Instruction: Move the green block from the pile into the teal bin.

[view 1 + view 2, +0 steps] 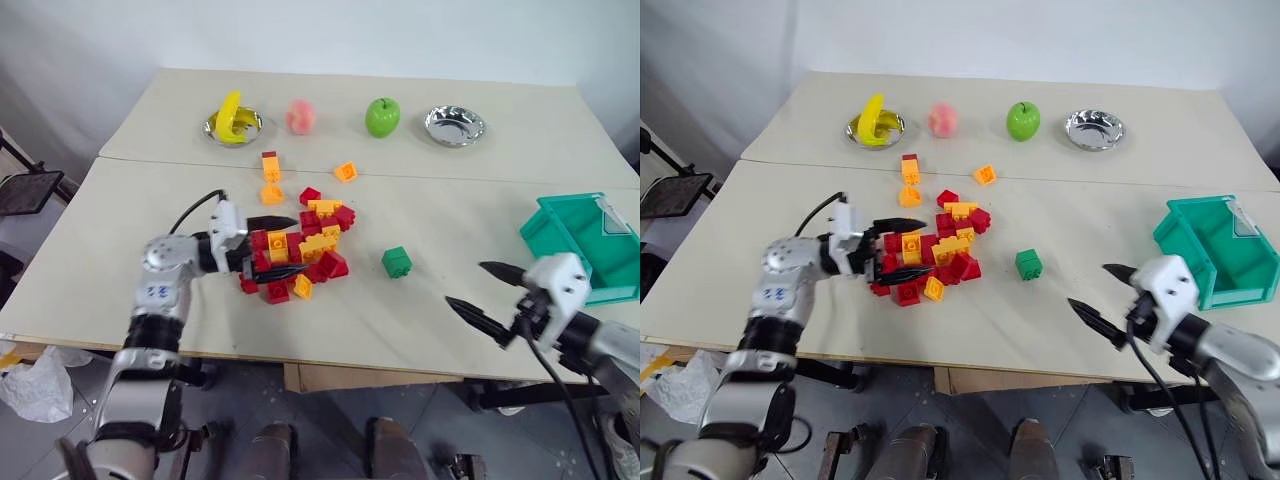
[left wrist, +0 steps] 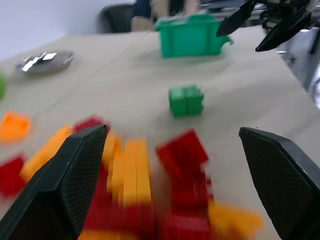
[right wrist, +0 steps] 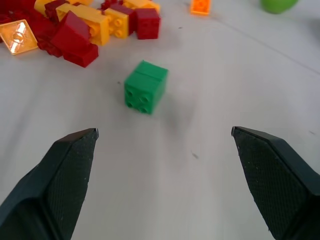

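Green block [image 1: 396, 262]: you have it lying alone on the bare table [image 1: 450, 330], on its side with the studs facing the near edge, just right of the pile and apart from it.
Pile [image 1: 298, 250]: red, orange and yellow bricks heaped left of centre; a few strays, orange ones among them, lie on its far side.
Teal bin [image 1: 585, 243]: at the right edge of the table, well apart from the green block.
Left gripper [image 1: 287, 245]: level at the pile's left side, pointing right; your fingers are spread wide over the nearest bricks and pinch nothing.
Right gripper [image 1: 484, 293]: above the near right part of the table, between the green block and the teal bin, pointing left toward the block; fingers spread wide, nothing between them, the block clear of the tips.
Far row: from left to right you have a metal bowl [image 1: 217, 128] holding a banana [image 1: 231, 116], a pink peach-like fruit [image 1: 301, 116], a green apple [image 1: 382, 116] and a second metal bowl [image 1: 455, 125].
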